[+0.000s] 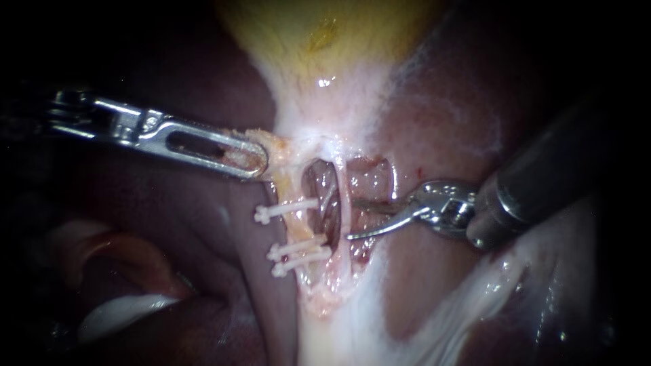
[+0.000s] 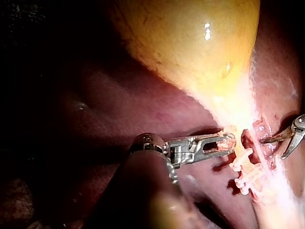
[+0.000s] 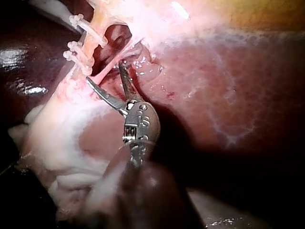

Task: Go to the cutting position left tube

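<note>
On the left tube [image 1: 297,227] sit three clips [image 1: 285,212] [image 1: 297,247] [image 1: 300,261], between two instruments [image 1: 254,161] [image 1: 350,219].

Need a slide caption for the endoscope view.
Left instrument grips tissue below the gallbladder; right instrument aims open jaws at the tube beside the one carrying three clips.

The liver [image 1: 461,115] served as the bed. On it lay the gallbladder [image 1: 325,41], tapering down into pale tissue [image 1: 339,329]. Within that tissue the left tube [image 1: 296,230] ran beside a second tube [image 1: 341,203] and bore one clip [image 1: 285,213] above a pair of clips [image 1: 302,247].
</note>
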Available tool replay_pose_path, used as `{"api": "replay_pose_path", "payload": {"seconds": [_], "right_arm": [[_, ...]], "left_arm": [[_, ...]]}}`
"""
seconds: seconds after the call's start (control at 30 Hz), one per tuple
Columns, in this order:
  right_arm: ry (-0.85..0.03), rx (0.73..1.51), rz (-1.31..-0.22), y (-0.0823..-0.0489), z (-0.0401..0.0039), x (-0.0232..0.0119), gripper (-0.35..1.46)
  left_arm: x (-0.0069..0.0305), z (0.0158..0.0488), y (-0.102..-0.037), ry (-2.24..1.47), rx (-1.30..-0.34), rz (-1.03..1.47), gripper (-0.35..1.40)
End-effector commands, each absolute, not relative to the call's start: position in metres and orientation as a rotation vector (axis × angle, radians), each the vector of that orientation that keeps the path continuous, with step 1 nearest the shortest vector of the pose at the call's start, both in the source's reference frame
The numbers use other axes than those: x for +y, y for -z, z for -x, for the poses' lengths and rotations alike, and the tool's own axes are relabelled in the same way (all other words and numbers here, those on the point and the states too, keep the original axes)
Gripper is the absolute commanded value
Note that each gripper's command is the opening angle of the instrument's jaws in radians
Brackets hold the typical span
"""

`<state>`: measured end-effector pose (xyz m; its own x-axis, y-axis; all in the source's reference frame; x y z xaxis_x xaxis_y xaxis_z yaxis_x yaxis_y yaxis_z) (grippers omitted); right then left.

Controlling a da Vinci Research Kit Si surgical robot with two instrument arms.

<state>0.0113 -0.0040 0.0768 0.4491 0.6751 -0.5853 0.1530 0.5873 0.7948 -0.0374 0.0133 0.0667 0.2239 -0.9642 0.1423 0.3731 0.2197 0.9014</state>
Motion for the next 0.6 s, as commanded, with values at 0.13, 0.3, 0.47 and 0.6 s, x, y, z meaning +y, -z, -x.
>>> {"api": "replay_pose_path", "payload": {"seconds": [0.13, 0.3, 0.47, 0.6], "right_arm": [[-0.389, 1.082, -0.915, -0.0763, -0.0108, -0.0039, 1.21], [-0.37, 1.055, -0.903, -0.0755, -0.0103, -0.004, 1.2], [-0.37, 1.056, -0.905, -0.0749, -0.0102, -0.0042, 1.2], [-0.37, 1.058, -0.899, -0.0744, -0.0108, -0.0045, 1.2]], "left_arm": [[0.0133, 0.0373, -0.0667, 1.102, -0.86, -0.866, -0.35], [0.0133, 0.0373, -0.0667, 1.102, -0.86, -0.866, -0.35], [0.0133, 0.0373, -0.0667, 1.102, -0.86, -0.866, -0.35], [0.0133, 0.0373, -0.0667, 1.102, -0.86, -0.866, -0.35]]}}
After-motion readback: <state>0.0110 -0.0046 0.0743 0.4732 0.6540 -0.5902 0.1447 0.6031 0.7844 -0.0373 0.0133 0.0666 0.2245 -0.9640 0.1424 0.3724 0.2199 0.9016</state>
